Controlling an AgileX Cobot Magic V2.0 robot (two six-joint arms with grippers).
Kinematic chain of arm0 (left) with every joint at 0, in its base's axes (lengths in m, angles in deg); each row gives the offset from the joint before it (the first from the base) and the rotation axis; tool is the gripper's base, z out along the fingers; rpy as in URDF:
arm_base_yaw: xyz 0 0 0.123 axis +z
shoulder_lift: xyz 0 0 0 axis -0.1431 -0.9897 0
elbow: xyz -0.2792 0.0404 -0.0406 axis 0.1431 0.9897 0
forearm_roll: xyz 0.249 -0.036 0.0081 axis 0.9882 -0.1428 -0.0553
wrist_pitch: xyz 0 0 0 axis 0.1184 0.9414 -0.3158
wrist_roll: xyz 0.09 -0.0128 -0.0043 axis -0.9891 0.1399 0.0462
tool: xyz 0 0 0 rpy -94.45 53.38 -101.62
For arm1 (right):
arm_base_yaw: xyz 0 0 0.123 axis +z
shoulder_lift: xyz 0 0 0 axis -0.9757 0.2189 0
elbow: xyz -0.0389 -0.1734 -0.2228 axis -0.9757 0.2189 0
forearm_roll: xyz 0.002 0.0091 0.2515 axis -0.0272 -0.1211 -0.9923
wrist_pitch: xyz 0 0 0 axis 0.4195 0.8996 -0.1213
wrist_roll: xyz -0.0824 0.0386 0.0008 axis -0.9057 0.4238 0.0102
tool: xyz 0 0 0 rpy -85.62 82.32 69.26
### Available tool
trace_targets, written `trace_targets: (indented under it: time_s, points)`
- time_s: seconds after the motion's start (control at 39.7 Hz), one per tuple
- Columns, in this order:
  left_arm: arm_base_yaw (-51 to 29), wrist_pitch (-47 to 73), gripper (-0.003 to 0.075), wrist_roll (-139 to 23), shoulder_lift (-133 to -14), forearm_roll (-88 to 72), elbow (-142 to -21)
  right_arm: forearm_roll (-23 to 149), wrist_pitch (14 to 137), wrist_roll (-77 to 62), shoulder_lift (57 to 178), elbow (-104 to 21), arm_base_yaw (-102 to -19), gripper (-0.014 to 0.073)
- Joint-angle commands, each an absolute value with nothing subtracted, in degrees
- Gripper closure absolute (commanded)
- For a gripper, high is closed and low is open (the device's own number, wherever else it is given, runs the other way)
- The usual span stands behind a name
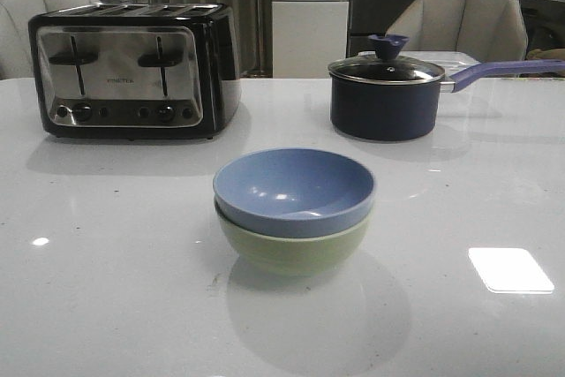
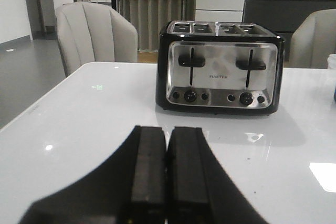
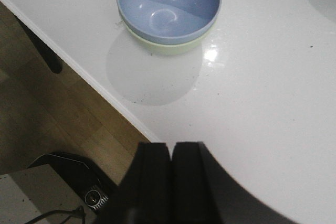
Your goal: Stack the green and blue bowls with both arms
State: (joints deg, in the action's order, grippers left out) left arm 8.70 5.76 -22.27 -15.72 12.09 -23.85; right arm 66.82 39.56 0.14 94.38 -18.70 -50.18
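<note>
Two bowls sit nested, blue bowl (image 1: 294,192) inside green bowl (image 1: 291,249), well ahead of the right gripper (image 3: 171,174), apart from it. Both grippers, left gripper (image 2: 167,174) included, are closed, empty.

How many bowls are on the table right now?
2. The blue bowl sits nested inside the green bowl, stacked near the middle of the table's front area, in front of the toaster and the saucepan. No others show.
</note>
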Motion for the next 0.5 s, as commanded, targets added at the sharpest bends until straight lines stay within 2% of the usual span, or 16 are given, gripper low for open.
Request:
trace_targets:
  time_s: [0.0,0.48]
  points:
    - [8.94,-1.66,0.0621,-21.89,-14.52,11.59,-23.40,66.03,42.95,-0.13,94.57,-20.34,-50.32,0.0566]
    - [8.00,-4.78,0.0621,-22.82,-14.52,14.08,-23.53,66.03,42.11,-0.13,94.57,-20.34,-50.32,0.0566]
